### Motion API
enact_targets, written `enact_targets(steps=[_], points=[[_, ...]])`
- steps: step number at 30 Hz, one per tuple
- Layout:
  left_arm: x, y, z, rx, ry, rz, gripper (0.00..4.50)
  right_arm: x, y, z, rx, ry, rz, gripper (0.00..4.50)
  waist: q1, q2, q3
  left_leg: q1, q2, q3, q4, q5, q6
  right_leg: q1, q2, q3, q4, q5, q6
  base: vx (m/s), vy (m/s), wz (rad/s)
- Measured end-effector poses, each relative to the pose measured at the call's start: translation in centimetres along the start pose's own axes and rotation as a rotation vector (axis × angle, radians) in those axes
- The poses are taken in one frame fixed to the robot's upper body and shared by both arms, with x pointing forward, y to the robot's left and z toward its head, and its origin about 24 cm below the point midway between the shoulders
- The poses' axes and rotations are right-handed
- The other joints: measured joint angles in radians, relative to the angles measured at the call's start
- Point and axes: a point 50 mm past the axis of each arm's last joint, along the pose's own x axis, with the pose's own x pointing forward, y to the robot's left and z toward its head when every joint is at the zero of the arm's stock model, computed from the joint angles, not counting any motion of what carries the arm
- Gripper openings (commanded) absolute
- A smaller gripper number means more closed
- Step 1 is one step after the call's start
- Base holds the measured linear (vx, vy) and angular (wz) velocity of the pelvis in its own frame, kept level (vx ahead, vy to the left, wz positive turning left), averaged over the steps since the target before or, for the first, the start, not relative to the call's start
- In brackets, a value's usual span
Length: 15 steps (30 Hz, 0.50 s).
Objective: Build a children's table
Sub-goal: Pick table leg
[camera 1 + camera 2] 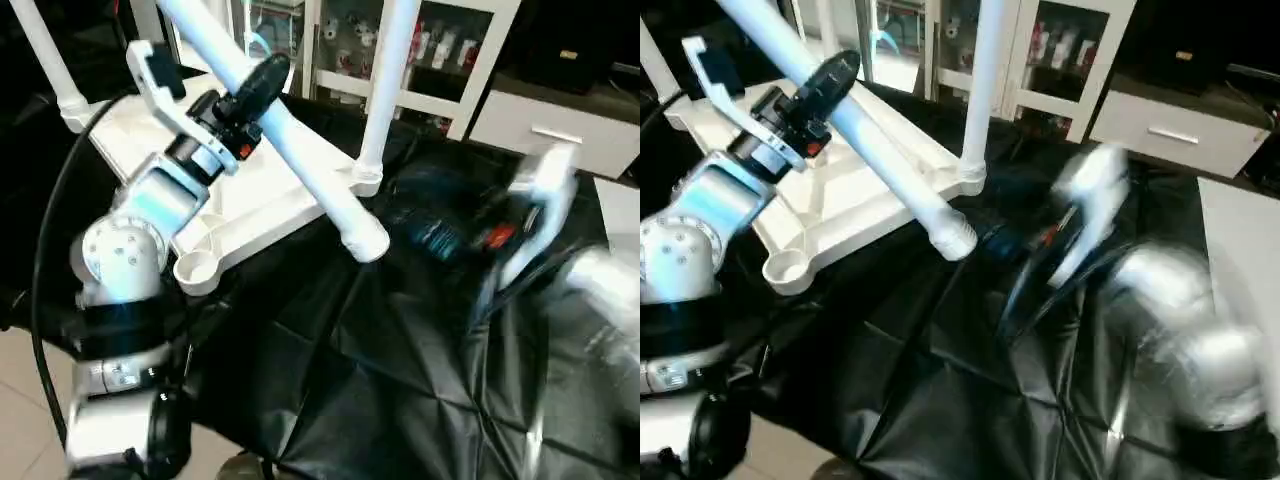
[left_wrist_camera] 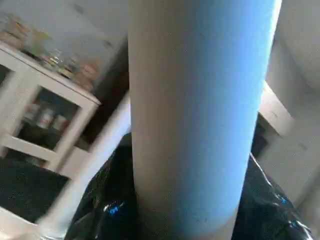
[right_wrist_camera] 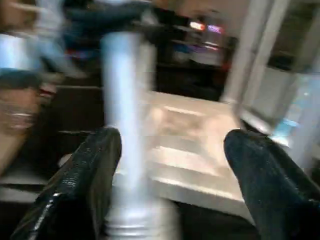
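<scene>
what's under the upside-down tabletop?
Black sheeting lies under the tabletop and spreads out toward the camera. Whatever supports the sheeting is covered. The near corner socket is empty.

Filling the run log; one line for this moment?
left gripper: shut on leg | right gripper: open, empty | tabletop: near socket empty

Under your left gripper (image 1: 262, 98) the work surface is draped in crinkled black sheeting (image 1: 400, 380). The white tabletop (image 1: 270, 200) lies directly on it, ribbed underside up, just below that gripper and well left of your right gripper (image 3: 172, 165).
</scene>
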Motion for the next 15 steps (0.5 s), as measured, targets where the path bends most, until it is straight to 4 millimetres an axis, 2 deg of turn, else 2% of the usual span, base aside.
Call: enact_targets(steps=[2,4,8,15], points=[[-0.1,-0.3,0.1,-0.022,0.021,-0.049,1.72,-1.0,-1.1,0.2,0.028,0.029,-0.042,4.04,0.002,0.003,0.000,0.000,0.000,0.000,-0.001,0.000,0.000,0.000,0.000,0.000,0.000,0.000,0.000,0.000,0.000,0.00],[-0.1,-0.6,0.0,-0.045,0.039,-0.095,1.72,-1.6,-1.4,0.1,0.078,0.044,-0.033,4.17,0.002,0.004,0.001,0.000,0.000,0.000,-0.001,0.000,0.000,-0.001,0.000,0.000,0.000,0.000,0.000,0.000,0.000,0.00],[0.3,-1.6,0.2,-0.084,0.063,-0.208,1.72,-2.0,-0.7,-0.2,0.238,0.046,0.078,4.49,0.000,0.004,0.001,-0.001,0.000,0.000,-0.003,0.000,0.000,-0.003,0.000,-0.001,-0.001,-0.001,0.001,0.000,0.000,0.00],[0.0,-2.5,0.5,-0.139,0.101,-0.324,1.72,-2.3,0.4,-1.3,0.374,0.086,0.169,4.50,0.001,0.003,0.002,-0.003,0.000,0.000,-0.005,0.000,0.000,-0.003,0.000,-0.001,-0.007,-0.001,0.001,0.000,0.000,0.00]])
